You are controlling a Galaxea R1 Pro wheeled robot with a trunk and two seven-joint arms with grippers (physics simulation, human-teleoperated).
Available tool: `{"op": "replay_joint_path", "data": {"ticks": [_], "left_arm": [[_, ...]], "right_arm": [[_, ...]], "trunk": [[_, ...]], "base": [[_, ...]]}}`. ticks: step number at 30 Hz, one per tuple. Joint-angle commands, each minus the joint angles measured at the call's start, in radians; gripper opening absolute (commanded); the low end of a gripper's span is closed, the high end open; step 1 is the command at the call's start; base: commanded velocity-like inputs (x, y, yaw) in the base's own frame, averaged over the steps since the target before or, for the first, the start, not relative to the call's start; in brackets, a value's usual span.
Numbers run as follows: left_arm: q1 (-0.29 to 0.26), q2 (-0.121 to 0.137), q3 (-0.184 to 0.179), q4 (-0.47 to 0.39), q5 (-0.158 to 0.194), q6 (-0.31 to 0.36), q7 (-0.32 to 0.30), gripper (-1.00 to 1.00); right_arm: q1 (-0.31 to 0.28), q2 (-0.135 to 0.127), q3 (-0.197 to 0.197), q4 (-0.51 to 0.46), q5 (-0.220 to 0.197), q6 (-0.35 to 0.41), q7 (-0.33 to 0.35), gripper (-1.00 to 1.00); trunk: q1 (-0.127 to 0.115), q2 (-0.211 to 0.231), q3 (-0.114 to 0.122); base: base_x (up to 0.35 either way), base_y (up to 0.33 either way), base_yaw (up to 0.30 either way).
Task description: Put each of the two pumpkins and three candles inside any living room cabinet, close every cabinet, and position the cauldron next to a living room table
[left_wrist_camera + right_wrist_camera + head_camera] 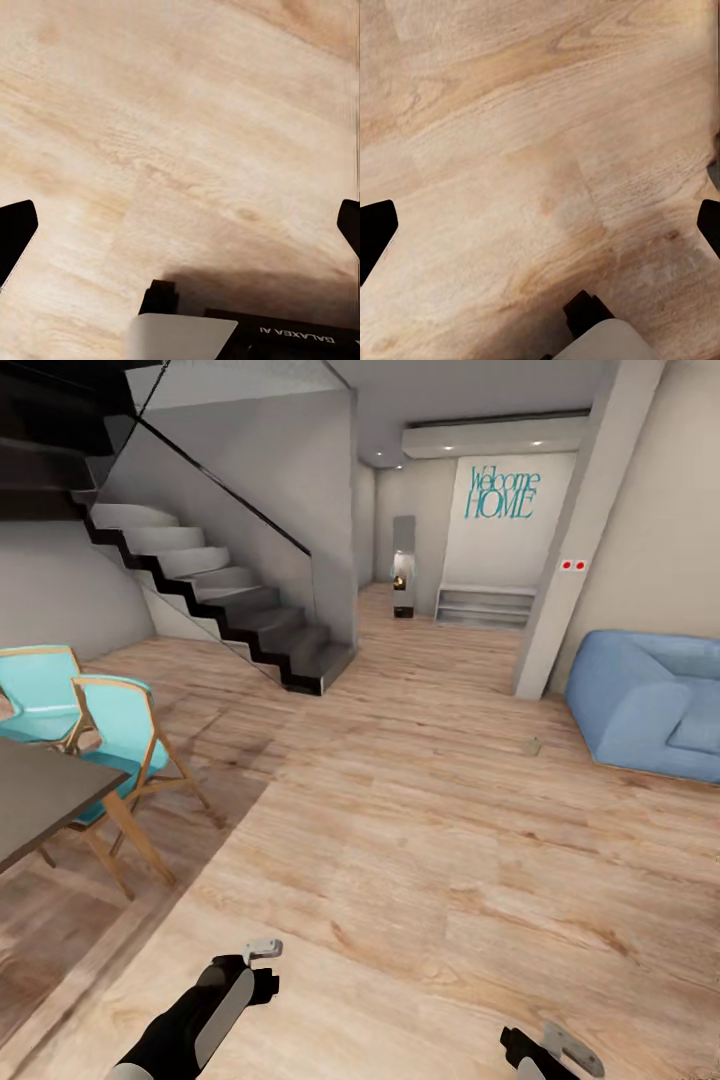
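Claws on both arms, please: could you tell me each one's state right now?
Left claw: open, holding nothing.
Right claw: open, holding nothing.

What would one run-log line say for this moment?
phase: in transit | left gripper: open, empty | right gripper: open, empty | ahead: wood floor, blue sofa, stairs

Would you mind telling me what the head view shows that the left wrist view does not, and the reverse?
The head view alone takes in the room: the staircase, two turquoise chairs beside a dark tabletop, the blue sofa, the "Welcome HOME" lettering, and the right gripper low down. The left wrist view alone gives the floor planks close up, with the robot's base. Both share the wooden floor and the left gripper, its fingertips spread wide.
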Motion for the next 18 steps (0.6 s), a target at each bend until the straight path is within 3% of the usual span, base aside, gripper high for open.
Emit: {"op": "replay_joint_path", "data": {"ticks": [1, 18], "left_arm": [[0.0, 0.0, 0.0, 0.0, 0.0, 0.0, 0.0, 1.0], [0.0, 0.0, -0.001, 0.0, 0.0, -0.009, 0.0, 1.0]], "right_arm": [[0.0, 0.0, 0.0, 0.0, 0.0, 0.0, 0.0, 1.0], [0.0, 0.0, -0.009, 0.0, -0.001, 0.0, 0.0, 1.0]], "trunk": [[0.0, 0.0, 0.0], [0.0, 0.0, 0.014]], "base": [[0.328, 0.0, -0.281], [0.328, 0.0, -0.256]]}}
